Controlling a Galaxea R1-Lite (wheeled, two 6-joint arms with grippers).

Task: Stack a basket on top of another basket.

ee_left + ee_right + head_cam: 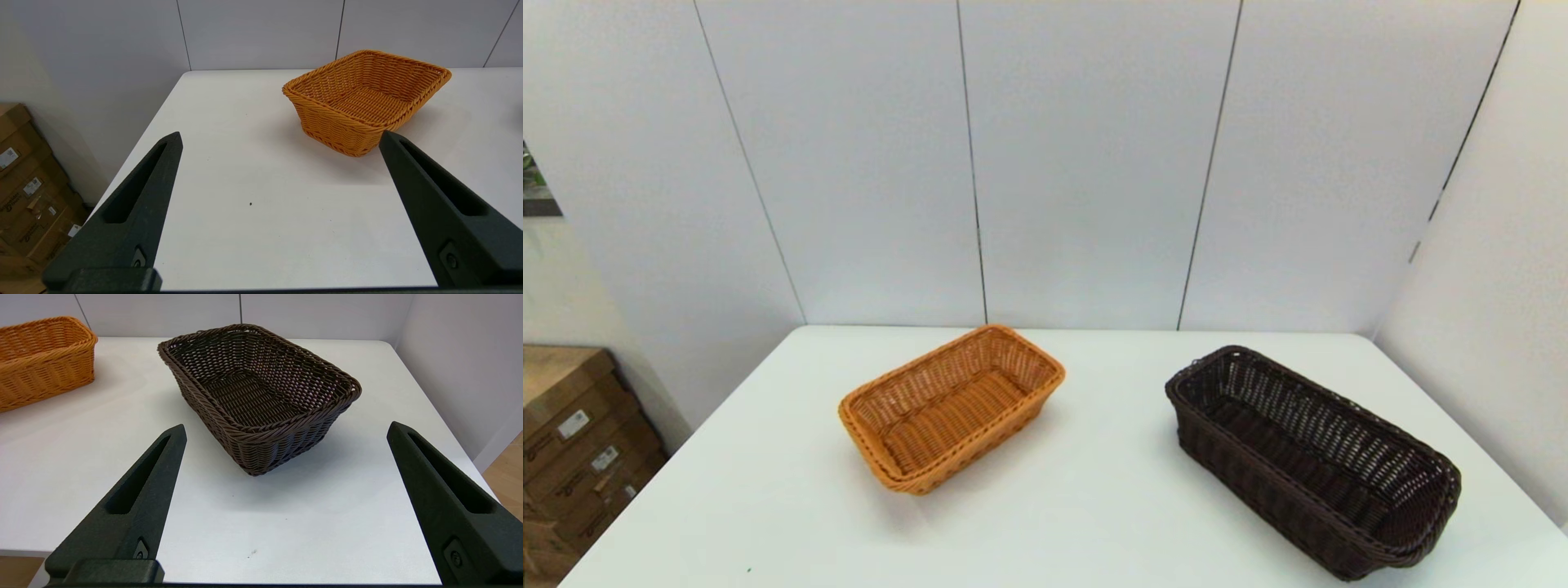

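Head view shows me nothing stacked yet: the dark brown basket (pixel 1311 457) sits on the white table (pixel 1094 506) toward my right, well apart from the orange-tan basket (pixel 952 406) on my left. Neither arm appears there. From the wrist cameras, my right gripper (pixel 286 430) is spread wide and empty, short of the dark basket; my left gripper (pixel 280 136) is likewise released, near the orange one. By my reckoning, grasp, lift and placing all remain.
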